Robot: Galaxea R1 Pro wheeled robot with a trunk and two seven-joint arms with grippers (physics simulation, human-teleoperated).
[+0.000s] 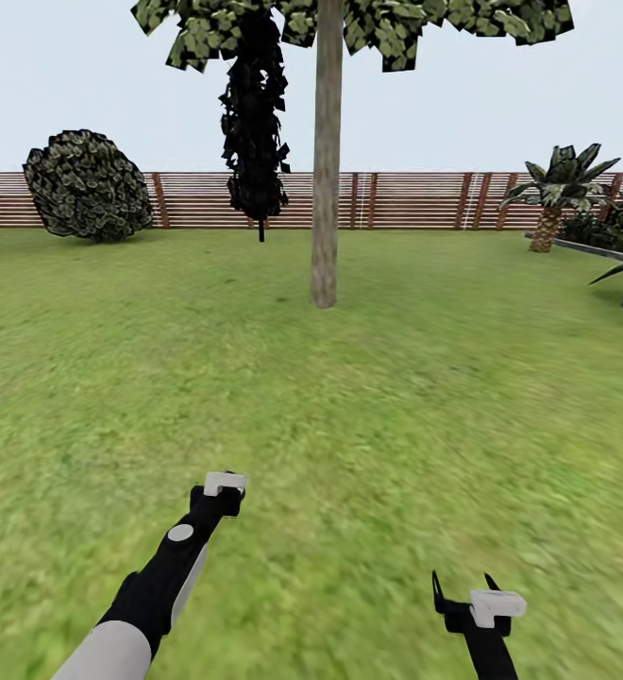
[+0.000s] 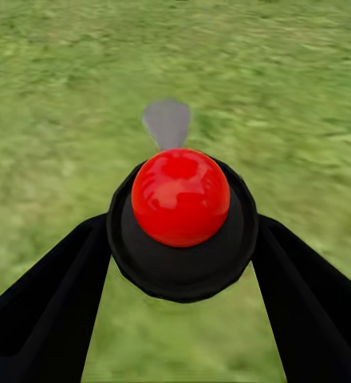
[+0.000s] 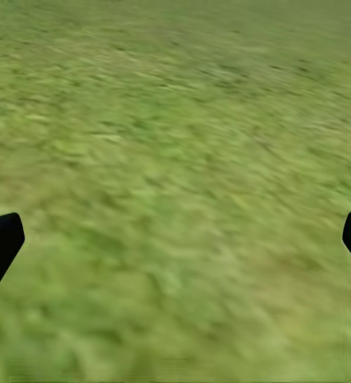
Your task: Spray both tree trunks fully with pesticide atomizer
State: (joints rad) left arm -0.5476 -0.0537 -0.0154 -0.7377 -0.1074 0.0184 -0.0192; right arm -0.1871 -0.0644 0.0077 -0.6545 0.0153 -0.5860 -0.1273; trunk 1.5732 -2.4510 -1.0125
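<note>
From the head view, a straight pale grey-beige tree trunk [image 1: 325, 179] stood ahead on the green grass floor [image 1: 396, 397], well apart from both arms. The left wrist view showed the left hand [image 2: 182, 263] closed around a black atomizer with a red ball top [image 2: 180, 198]. The right wrist view showed the right hand [image 3: 175, 239] open over grass. Carrying seemed under way; next, closing in on the trunk to spray.

The blurry green grass floor [image 1: 396, 397] spreads wide up to the brown wooden fence of horizontal slats [image 1: 396, 200]. On it stand a tree with a straight pale grey-beige trunk [image 1: 326, 189], a round dark green bush [image 1: 87, 185] and a small palm [image 1: 549, 212].
</note>
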